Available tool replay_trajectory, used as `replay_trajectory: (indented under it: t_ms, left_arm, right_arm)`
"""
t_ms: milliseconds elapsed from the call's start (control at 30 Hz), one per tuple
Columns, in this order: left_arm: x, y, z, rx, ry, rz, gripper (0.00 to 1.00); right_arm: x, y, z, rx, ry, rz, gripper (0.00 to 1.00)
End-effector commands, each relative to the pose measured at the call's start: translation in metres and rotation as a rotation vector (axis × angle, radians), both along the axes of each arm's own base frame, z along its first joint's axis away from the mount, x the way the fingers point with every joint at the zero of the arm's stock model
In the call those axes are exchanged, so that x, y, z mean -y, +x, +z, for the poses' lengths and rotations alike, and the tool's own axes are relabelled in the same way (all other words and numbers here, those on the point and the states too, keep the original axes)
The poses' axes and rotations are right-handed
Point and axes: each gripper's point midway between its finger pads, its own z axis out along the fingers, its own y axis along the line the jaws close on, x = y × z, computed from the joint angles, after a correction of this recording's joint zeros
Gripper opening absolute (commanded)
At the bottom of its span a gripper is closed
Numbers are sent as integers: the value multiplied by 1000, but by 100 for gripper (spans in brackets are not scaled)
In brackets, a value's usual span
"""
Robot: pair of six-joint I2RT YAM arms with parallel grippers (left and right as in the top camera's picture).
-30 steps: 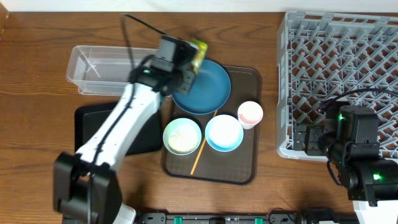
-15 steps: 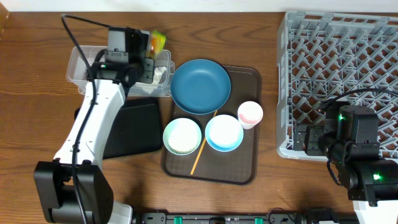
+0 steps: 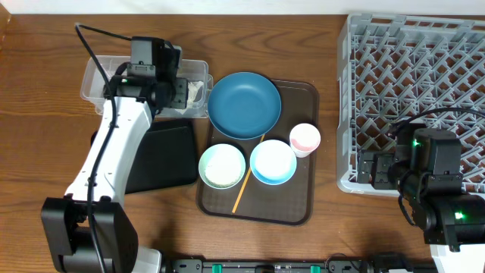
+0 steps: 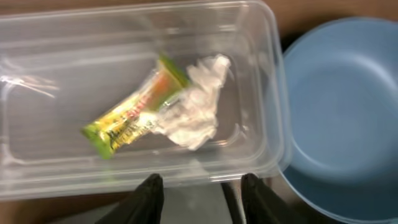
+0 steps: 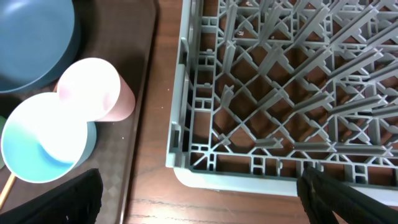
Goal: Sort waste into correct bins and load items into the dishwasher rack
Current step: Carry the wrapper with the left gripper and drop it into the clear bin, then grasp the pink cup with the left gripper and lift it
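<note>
- Overhead: your left arm [image 3: 114, 152] reaches over the clear tub [image 3: 98, 76]. The snack wrapper [image 4: 134, 115], which showed yellow at the arm's tip half a second ago, is gone from there. The dark-blue plate [image 3: 244, 105], mint-green bowl [image 3: 222, 166], light-blue bowl [image 3: 273, 162] and cup [image 3: 305, 139] sit on the brown tray [image 3: 299, 208]. The rack [image 3: 413, 91] holds nothing.
- Left wrist: the wrapper lies inside the tub, touching the crumpled tissue [image 4: 199, 109]. Your left tool [image 4: 205, 196] hangs over the tub's near wall, fingers spread, gripping nothing. I judge the drop done, with both pieces binned.
- Right wrist: your right tool [image 5: 208, 199] is spread wide and empty. It is parked where it was, beside the rack's corner, with the cup and light-blue bowl near. None of the dishes is loaded yet.
</note>
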Motion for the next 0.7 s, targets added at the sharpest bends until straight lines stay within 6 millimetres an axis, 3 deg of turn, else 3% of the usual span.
replay_trajectory:
  t_ms: [0, 367, 667]
  left_arm:
    - [15, -9, 24, 29, -54, 6, 50]
    - [56, -68, 3, -197, -62, -18, 60]
    - [113, -74, 8, -162, -118, -116, 67]
  right_arm:
    - [-2, 3, 4, 17, -2, 12, 99]
    - [-2, 4, 5, 26, -1, 12, 99]
    - [-2, 4, 5, 26, -1, 12, 99]
